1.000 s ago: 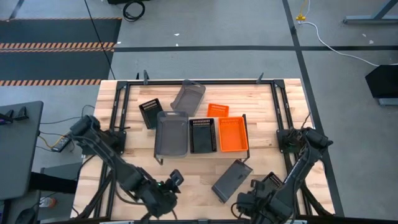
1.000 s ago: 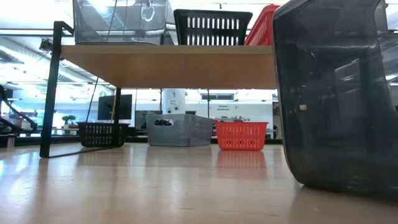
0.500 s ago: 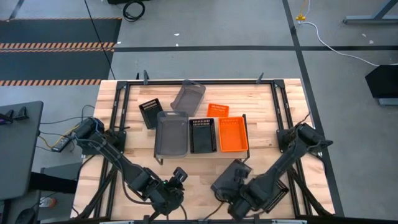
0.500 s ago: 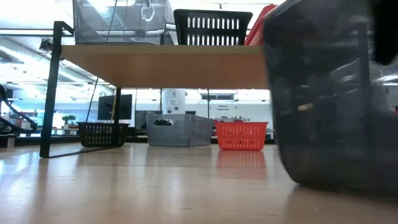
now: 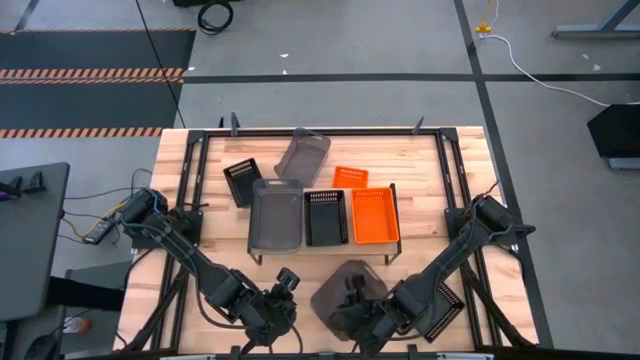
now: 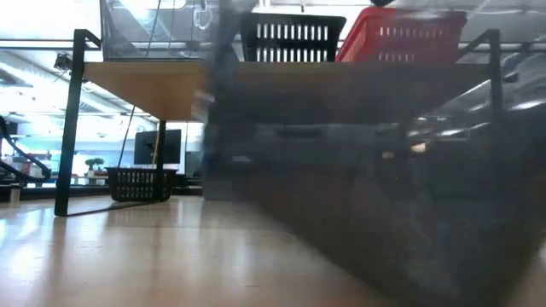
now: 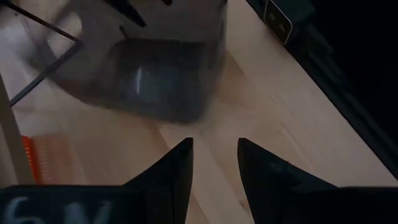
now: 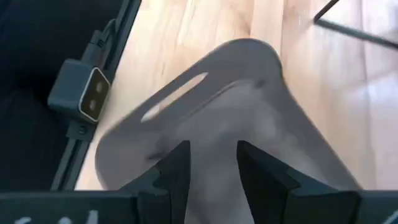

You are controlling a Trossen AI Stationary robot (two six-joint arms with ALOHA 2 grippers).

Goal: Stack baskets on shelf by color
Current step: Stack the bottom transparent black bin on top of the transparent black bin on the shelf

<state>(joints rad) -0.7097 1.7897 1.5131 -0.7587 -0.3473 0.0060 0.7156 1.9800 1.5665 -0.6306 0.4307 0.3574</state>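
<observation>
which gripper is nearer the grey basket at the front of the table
Right. The right gripper is right at the grey basket, jaws over its rim in the right wrist view. The left gripper sits apart, on its left side.

I see grey concrete floor (image 5: 330, 100) with black tape lines, an orange-striped black mat (image 5: 90, 75) upper left, white cable (image 5: 540, 70) upper right.

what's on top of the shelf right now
Three baskets sit side by side on the shelf: a grey basket, a black basket and an orange basket. Whether more are nested inside each can't be seen.
</observation>
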